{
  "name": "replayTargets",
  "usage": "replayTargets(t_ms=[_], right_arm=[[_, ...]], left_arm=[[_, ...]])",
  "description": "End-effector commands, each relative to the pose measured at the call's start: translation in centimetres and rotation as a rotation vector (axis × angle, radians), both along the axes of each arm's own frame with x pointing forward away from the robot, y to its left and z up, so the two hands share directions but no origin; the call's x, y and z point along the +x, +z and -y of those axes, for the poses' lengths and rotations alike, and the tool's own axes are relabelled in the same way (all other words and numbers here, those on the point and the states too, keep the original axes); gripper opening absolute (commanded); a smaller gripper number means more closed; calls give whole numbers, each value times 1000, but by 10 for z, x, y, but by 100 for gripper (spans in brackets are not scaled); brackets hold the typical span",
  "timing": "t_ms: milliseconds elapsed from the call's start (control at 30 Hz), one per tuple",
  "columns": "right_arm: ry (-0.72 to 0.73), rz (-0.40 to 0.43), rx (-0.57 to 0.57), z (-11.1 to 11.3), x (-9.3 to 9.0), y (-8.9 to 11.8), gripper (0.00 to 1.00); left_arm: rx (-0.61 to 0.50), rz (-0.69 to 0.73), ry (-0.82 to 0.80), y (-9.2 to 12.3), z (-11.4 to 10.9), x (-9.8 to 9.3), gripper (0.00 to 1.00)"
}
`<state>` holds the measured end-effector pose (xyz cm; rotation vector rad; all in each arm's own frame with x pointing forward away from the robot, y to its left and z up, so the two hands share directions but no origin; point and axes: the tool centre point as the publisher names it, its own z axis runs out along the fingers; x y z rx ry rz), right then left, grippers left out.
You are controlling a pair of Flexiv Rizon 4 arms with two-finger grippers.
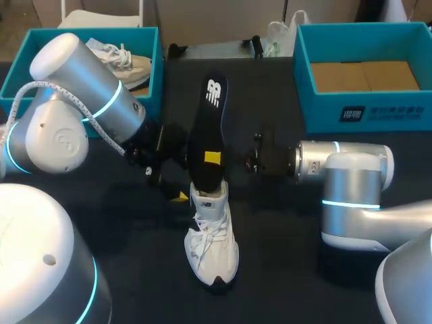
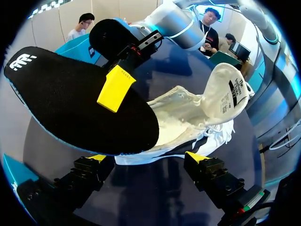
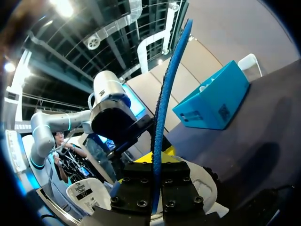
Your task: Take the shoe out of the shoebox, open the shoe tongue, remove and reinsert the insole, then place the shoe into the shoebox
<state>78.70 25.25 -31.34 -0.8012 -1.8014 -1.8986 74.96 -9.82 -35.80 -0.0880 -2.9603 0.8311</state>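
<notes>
1. The right gripper (image 3: 157,172) is clamped on the upright black insole (image 1: 208,128), whose lower end meets the white shoe's (image 1: 210,246) opening.
2. The left gripper (image 2: 148,157) has its fingers apart, at the shoe's 10 o'clock.
3. 1 shoebox (image 1: 364,111) stands at the shoe's 2 o'clock.

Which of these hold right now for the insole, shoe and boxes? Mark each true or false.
1. The right gripper is shut on the insole. True.
2. The white shoe lies in the right shoebox. False: it stands on the table; that box holds no shoe.
3. The left gripper is open. True.
4. The left shoebox is empty. False: another shoe lies in it.
</notes>
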Motion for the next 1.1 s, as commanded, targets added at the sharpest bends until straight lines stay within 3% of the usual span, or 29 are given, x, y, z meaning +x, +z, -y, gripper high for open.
replayTargets(t_ms=[33, 400, 1100], right_arm=[[-1, -5, -11, -3, -2, 0, 0], [-7, -34, -12, -1, 0, -5, 0], [-7, -77, -4, -3, -17, -17, 0]], left_arm=[[2, 0, -1, 0, 0, 0, 100], [2, 0, -1, 0, 0, 0, 100], [2, 0, -1, 0, 0, 0, 100]])
